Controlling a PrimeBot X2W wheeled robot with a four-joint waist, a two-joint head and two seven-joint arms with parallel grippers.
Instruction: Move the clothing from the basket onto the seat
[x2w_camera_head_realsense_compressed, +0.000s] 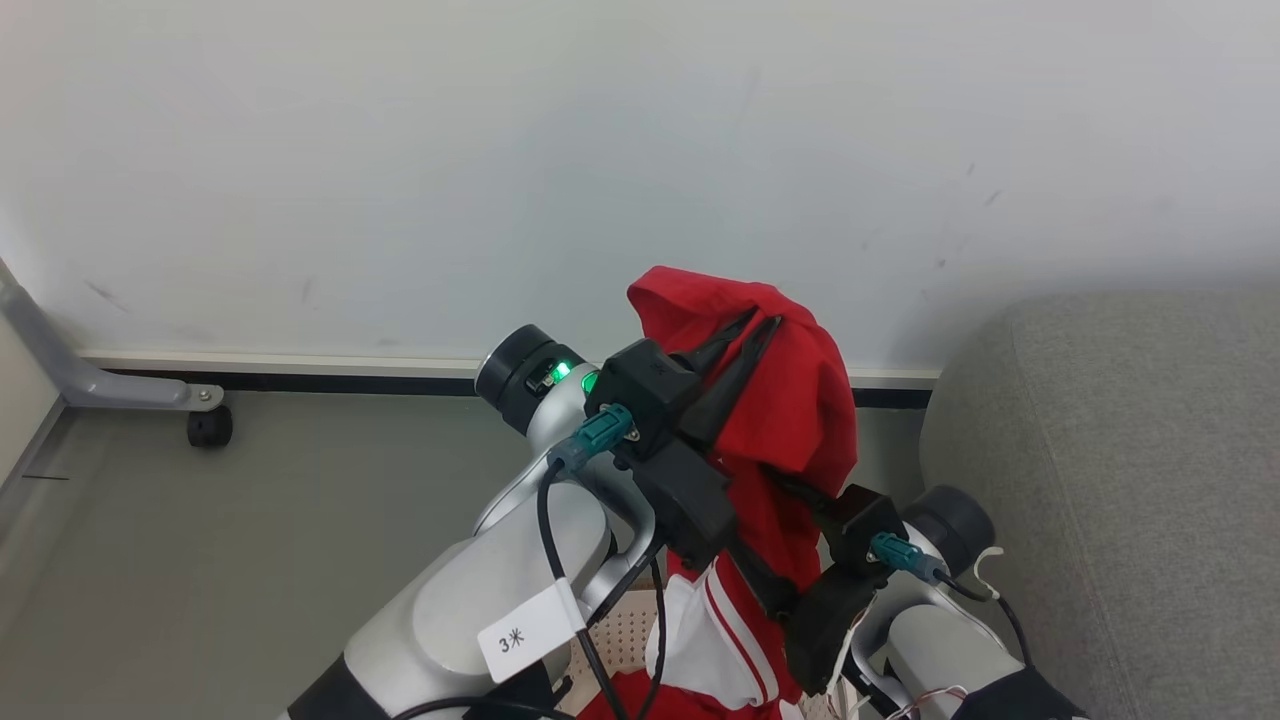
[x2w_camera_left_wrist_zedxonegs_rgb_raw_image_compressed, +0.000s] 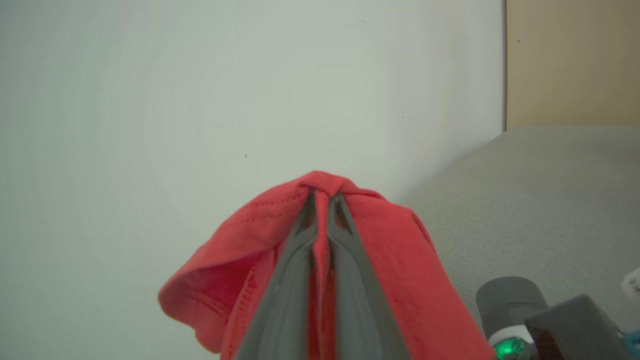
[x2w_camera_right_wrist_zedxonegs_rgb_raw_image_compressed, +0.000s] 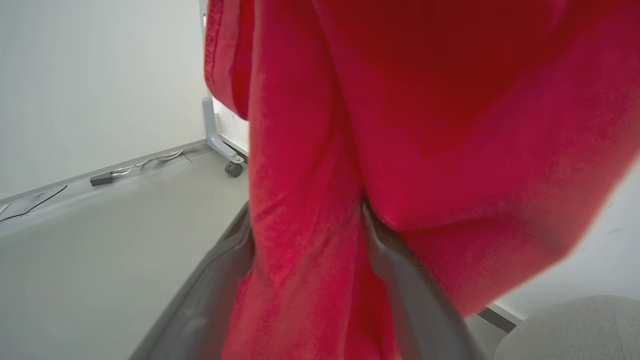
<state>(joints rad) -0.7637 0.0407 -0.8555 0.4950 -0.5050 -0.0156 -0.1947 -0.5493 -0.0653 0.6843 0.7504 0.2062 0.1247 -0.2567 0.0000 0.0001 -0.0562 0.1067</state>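
- Red garment (x2w_camera_head_realsense_compressed: 800, 400) hangs in the air in front of the pale wall (x2w_camera_head_realsense_compressed: 500, 150). It is bunched into a peak at the top and trails downward between the two arms.
- Left gripper (x2w_camera_head_realsense_compressed: 762, 320) points up and is clamped tight on the top fold of the garment. From the left wrist its two dark fingers (x2w_camera_left_wrist_zedxonegs_rgb_raw_image_compressed: 280, 290) lie almost against each other, with a ridge of red cloth (x2w_camera_left_wrist_zedxonegs_rgb_raw_image_compressed: 225, 280) pinched at their tips.
- Right gripper (x2w_camera_right_wrist_zedxonegs_rgb_raw_image_compressed: 305, 210) sits lower and to the right, with its jaws spread wide. A thick fold of the garment (x2w_camera_right_wrist_zedxonegs_rgb_raw_image_compressed: 425, 125) hangs between and over the fingers (x2w_camera_right_wrist_zedxonegs_rgb_raw_image_compressed: 415, 300). They stand apart on either side of it rather than pinching it.
- White panels with red stripes (x2w_camera_head_realsense_compressed: 720, 620) show low on the cloth, beside the right gripper's body.
- Basket (x2w_camera_head_realsense_compressed: 622, 632) peeps out at the bottom, between the arms: a patch of cream perforated wall directly below the hanging cloth. More red fabric lies at the bottom edge, but I cannot tell whether it is touching the basket.
- Seat (x2w_camera_head_realsense_compressed: 1120, 480) is the grey upholstered mass on the right. It is apart from the garment, with nothing on the part I can see.
- Grey floor (x2w_camera_head_realsense_compressed: 300, 520) runs to the skirting, and a grey frame leg on a black castor (x2w_camera_head_realsense_compressed: 208, 425) stands at the far left.
- White tag (x2w_camera_head_realsense_compressed: 525, 632) is stuck on the left forearm, and a green light (x2w_camera_head_realsense_compressed: 560, 372) glows at the left wrist.
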